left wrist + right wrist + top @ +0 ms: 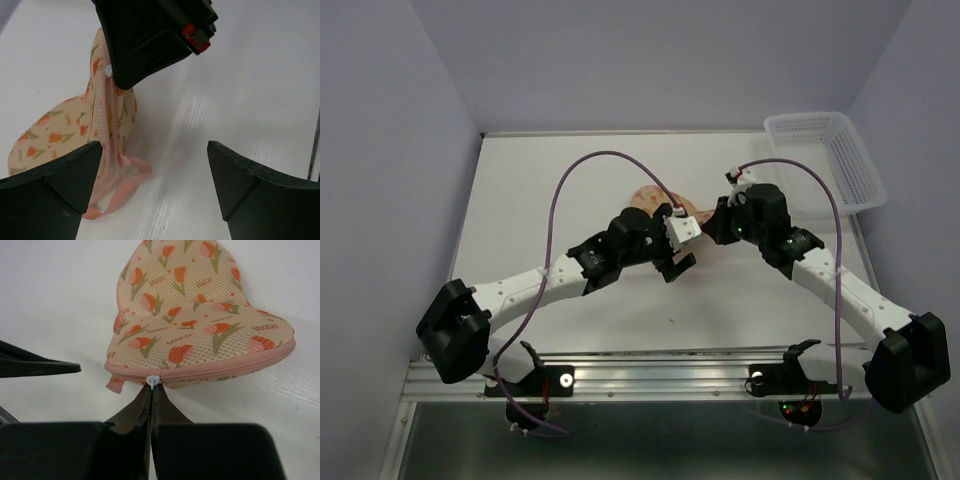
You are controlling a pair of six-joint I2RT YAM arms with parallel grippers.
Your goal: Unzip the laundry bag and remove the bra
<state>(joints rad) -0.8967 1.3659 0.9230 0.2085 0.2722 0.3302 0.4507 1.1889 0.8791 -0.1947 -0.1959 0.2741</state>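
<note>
- Two arms reach from the bottom of the top view to the middle of the white counter (740, 320). The laundry bag (648, 196) hangs in the air there, mostly hidden under their black heads.
- Right jaws are clenched flat together. Their tips pinch the small white zip pull (152, 382) on the bag's near pink edge, at the centre of the right wrist view.
- Right of the pull the zip looks closed along the whole visible edge, and a short pink tab (115, 384) sticks out at its left end.
- Left jaws are released and wide apart at the bottom corners of the left wrist view. The left finger (50, 190) overlaps the bag's lower edge, but I cannot tell whether it touches.
- One white lattice basket (860, 165) sits at the upper right of the top view, well apart from the bag.
</note>
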